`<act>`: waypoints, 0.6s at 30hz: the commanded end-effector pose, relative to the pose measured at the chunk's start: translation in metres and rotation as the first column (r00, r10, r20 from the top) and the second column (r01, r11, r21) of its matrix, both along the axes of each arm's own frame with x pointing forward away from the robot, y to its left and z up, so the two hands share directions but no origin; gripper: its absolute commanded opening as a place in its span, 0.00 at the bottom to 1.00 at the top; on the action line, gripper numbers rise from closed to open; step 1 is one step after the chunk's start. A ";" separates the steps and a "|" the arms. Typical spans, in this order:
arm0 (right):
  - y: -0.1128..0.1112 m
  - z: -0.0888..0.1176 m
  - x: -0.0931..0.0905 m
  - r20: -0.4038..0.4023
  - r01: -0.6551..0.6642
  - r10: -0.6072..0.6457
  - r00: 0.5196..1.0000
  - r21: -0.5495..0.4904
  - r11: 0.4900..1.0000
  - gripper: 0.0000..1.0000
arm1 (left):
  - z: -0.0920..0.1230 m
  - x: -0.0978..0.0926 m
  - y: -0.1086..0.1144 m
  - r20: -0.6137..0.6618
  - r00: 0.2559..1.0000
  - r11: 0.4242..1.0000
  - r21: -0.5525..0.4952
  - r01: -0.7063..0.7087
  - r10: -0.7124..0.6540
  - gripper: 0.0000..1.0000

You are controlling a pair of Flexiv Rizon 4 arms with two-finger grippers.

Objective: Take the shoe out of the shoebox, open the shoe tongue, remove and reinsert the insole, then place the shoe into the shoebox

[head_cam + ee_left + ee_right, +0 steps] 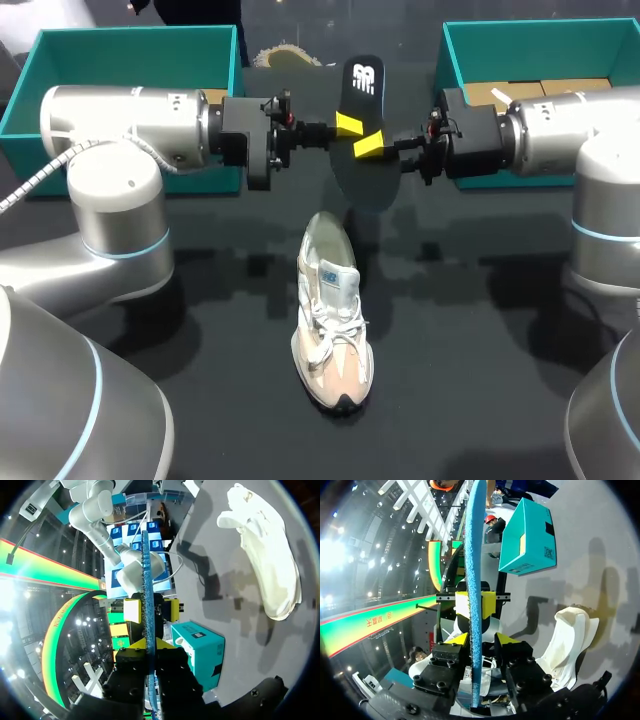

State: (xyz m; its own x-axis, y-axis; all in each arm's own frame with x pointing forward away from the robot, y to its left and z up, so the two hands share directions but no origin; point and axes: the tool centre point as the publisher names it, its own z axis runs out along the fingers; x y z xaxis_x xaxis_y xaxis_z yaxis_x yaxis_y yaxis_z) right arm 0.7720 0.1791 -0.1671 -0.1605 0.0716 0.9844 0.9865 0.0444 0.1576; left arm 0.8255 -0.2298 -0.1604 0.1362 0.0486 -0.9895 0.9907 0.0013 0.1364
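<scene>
insole (363, 85) is out, clamped by your left gripper (347, 124) and right gripper (369, 146) over the shoe (332, 320); reinserting and boxing remain.

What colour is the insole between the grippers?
The insole is black with a white mark, clearest in the head view; its edge is blue.

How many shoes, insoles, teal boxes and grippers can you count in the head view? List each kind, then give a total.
shoe: 1
insole: 1
teal boxes: 2
grippers, left gripper and right gripper: 2
Total: 6
</scene>
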 end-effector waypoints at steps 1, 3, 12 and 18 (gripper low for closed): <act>0.000 0.000 -0.001 -0.001 0.005 -0.005 1.000 0.000 1.000 0.00 | -0.001 0.000 -0.003 0.003 1.000 1.000 -0.003 -0.002 0.002 0.00; 0.000 0.000 -0.001 -0.002 0.007 -0.007 1.000 -0.001 1.000 0.00 | 0.000 0.000 -0.003 0.004 1.000 1.000 -0.003 -0.002 0.002 0.00; -0.006 -0.001 0.000 0.007 0.019 -0.019 1.000 0.004 1.000 0.00 | 0.006 -0.005 0.005 -0.019 1.000 1.000 0.004 -0.012 0.012 1.00; -0.018 -0.001 0.001 0.031 0.035 -0.035 0.999 -0.002 0.999 0.00 | 0.009 -0.019 0.040 -0.109 0.992 0.990 0.137 -0.043 0.059 1.00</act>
